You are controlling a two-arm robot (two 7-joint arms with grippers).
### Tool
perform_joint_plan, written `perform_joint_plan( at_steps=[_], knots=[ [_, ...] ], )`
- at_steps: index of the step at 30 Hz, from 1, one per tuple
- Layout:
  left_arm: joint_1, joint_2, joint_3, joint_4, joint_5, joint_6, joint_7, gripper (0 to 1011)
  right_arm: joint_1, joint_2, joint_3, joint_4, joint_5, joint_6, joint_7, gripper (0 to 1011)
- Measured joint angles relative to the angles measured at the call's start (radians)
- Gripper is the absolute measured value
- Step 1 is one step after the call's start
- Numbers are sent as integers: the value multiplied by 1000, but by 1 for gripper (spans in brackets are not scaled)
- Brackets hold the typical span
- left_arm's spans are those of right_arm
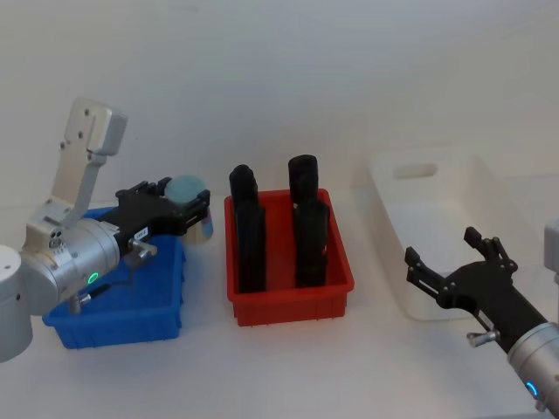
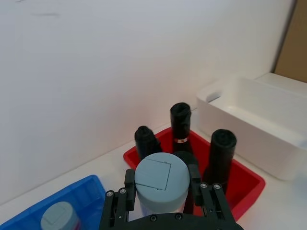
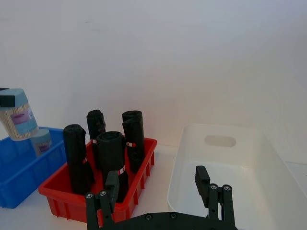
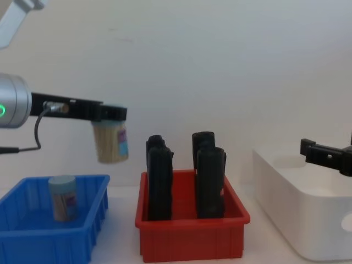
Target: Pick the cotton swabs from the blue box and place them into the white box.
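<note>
- Head view: the left jaws pinch a cotton swab jar (image 1: 188, 196) by its sides, lid up, above the far right corner of the blue box (image 1: 113, 330). A red bin (image 1: 293, 305) of black rolls (image 1: 249, 227) sits on the bench to the right of those jaws. The right jaws are spread and empty over the near end of the white box (image 1: 437, 170).
- Left wrist view: the held jar's grey-blue lid sits between the left jaws. A second jar (image 2: 60, 218) stands in the blue box beneath them.
- Right wrist view: the white box lies beneath and ahead of the spread right jaws.
- Chest view: the held jar hangs from the left jaws, well clear of the blue box; the second jar stands upright inside, lower down.
</note>
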Motion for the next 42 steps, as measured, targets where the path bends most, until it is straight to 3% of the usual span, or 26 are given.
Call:
perform_joint_plan(
  at_steps=[13,27,35,42],
  knots=[
    [-43,1,5,-63,-18,84,-132,665,0,0,0,0,0,0,0,1002],
    [-60,0,9,-86,-24,117,-179,665,3,0,-3,-3,-14,5,18,1002],
    [-64,-1,10,-92,-26,125,-191,665,22,-5,-17,-11,-60,29,85,1002],
    [-65,-1,10,-95,-26,129,-196,665,61,-27,-43,-8,-127,56,172,1002]
  ],
)
